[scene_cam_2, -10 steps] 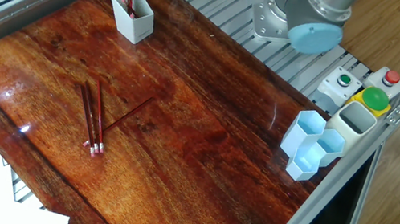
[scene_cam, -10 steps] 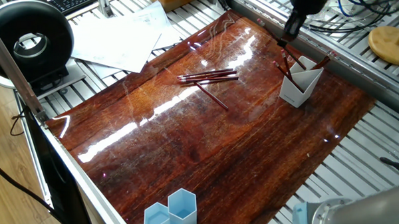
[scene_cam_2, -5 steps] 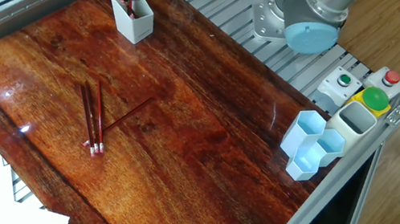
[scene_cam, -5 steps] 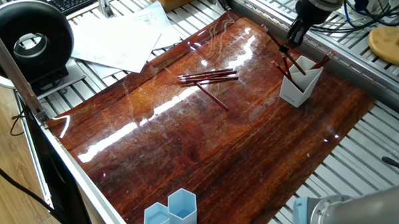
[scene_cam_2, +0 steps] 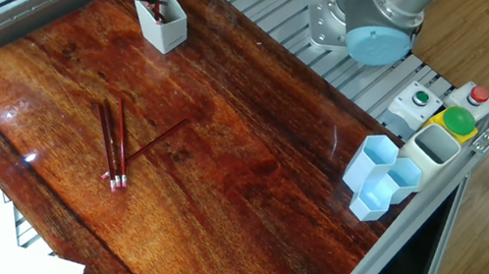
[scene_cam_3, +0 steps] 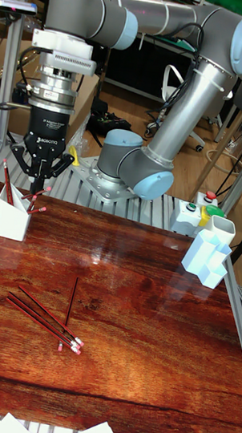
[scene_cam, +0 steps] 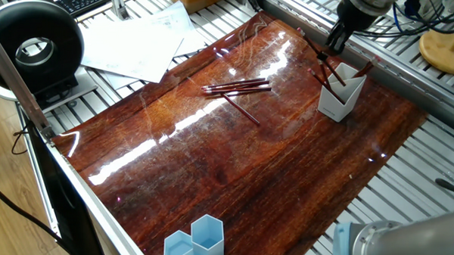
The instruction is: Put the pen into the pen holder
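Jaws nearly shut above the pen holder (scene_cam_3: 12, 220) (several pens inside), loose pens (scene_cam_3: 44, 315) lying on table (scene_cam_3: 147, 348)

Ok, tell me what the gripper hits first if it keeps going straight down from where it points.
Most likely the pens standing in the pen holder; the gripper hangs just above its opening, fingers nearly closed. Exact depth is unclear.

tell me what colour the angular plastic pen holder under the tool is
White; the angular plastic pen holder shows best in the tall fixed view.
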`<state>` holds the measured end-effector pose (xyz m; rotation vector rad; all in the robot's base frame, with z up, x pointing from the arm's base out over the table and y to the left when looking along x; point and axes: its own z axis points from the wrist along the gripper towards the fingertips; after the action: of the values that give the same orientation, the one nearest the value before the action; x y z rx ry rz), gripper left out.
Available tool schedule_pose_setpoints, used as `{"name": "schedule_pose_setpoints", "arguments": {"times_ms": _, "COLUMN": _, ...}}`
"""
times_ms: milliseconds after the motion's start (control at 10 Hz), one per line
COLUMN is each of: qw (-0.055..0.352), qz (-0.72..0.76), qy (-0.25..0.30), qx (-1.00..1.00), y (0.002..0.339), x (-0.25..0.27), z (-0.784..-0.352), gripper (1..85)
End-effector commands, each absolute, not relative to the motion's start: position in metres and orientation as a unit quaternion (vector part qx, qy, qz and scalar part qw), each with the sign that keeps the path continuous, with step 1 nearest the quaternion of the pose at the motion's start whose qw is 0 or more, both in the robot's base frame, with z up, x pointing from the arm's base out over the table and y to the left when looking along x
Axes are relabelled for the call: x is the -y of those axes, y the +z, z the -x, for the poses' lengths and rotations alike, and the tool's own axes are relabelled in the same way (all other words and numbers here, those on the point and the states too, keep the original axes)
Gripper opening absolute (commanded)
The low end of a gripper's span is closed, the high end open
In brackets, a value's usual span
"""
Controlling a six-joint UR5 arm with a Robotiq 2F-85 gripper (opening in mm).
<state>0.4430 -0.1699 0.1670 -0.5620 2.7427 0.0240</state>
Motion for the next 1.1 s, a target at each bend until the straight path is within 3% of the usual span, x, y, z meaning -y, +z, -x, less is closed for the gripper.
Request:
{"name": "schedule_pose_setpoints", "arguments": {"times_ms": 0, "qw": 0.188, "qz": 0.168, "qy": 0.007, "qx": -0.968, "y": 0.168, "x": 0.172, "z": -0.447, "gripper": 1.0}}
{"name": "schedule_pose_setpoints", "arguments": {"times_ms": 1000, "qw": 0.181, "qz": 0.101, "qy": -0.013, "qx": -0.978, "y": 0.167, "x": 0.19, "z": -0.438, "gripper": 1.0}}
